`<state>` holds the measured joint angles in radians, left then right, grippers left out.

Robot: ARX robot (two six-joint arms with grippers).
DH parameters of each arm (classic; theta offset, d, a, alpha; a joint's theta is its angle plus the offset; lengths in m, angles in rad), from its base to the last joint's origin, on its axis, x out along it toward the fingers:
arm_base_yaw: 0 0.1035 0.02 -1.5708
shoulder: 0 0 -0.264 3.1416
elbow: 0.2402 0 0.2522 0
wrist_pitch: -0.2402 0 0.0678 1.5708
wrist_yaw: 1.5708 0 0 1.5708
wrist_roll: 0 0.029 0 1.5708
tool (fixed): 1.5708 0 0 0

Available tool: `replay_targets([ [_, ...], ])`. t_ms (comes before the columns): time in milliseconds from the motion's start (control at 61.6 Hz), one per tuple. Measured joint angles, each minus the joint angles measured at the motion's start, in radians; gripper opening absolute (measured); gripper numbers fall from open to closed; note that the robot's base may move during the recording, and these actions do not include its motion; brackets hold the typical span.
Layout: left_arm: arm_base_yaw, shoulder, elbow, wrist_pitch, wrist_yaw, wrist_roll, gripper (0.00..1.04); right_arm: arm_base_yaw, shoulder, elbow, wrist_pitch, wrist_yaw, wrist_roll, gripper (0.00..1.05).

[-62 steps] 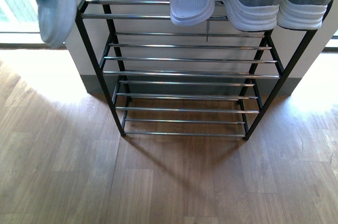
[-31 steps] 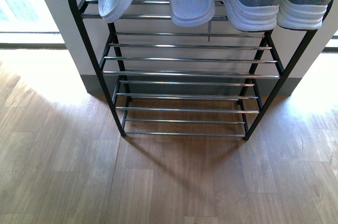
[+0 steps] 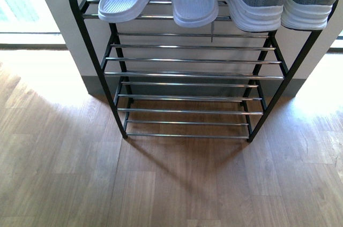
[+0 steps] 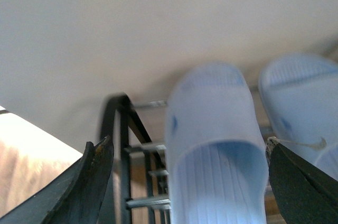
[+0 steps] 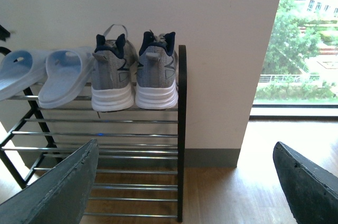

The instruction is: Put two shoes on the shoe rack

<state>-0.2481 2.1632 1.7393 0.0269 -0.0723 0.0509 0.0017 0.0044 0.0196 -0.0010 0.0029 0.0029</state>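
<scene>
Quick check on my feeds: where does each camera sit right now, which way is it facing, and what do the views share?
Front view: on the body, angled down at the shoe rack and wood floor; no arm visible.
Left wrist view: close behind the blurred pale blue slipper, facing the wall; the left gripper has fingers spread at the edges.
Right wrist view: farther back, facing the rack's right end, the grey sneakers and window; the right gripper is open.
Shared: all three show the slippers on the top shelf.
</scene>
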Motion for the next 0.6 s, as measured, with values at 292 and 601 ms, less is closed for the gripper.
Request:
replay_targets([
  [292,0.087,-0.432,-0.821,0.832,-0.098,-0.043,0.3,0.0,0.0,0.0,0.0,0.0,0.0,0.96],
  [601,0.135,-0.66,-1.213,0.956,-0.034,-0.048,0.01,0.0,0.0,0.0,0.0,0.0,0.0,0.96],
])
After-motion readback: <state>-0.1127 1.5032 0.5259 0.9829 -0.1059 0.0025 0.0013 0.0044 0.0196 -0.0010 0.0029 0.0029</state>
